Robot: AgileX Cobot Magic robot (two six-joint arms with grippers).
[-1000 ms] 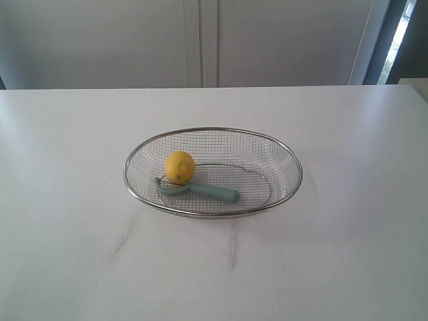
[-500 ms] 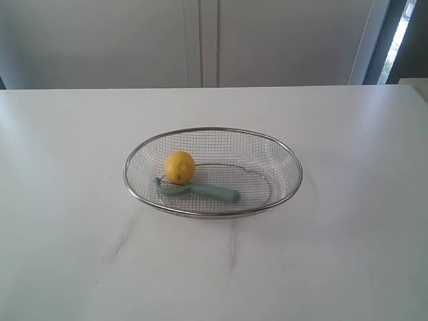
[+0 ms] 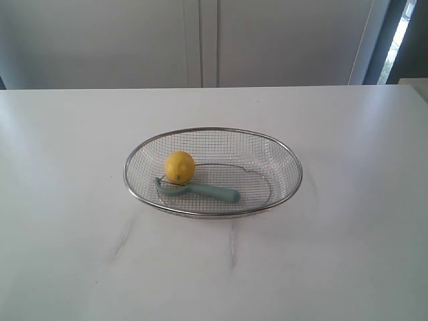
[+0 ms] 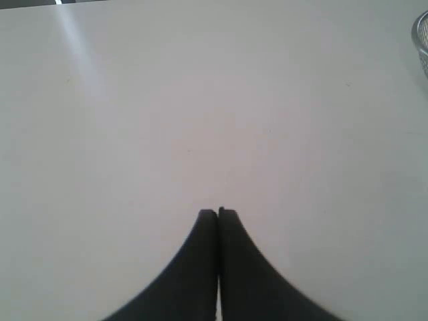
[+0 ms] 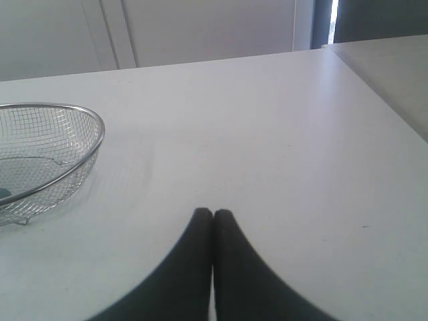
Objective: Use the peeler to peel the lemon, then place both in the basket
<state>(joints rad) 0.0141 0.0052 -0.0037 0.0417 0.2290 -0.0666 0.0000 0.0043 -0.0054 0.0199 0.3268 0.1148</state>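
No shift anywhere; left pincer (image 4: pixel 218 212) and right pincer (image 5: pixel 212 212) closed, empty.

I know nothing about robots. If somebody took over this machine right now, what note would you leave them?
Left tool: shut, empty, over the bare white table.
Right tool: shut, empty, off to the side of the basket.
Things: the small round yellow lemon and the teal-handled peeler lie inside the oval silver wire-mesh basket, the peeler's head right by the lemon.
Done: both are in the basket.
Left: the lemon's skin looks whole and no peel strips show, so peeling seems undone.
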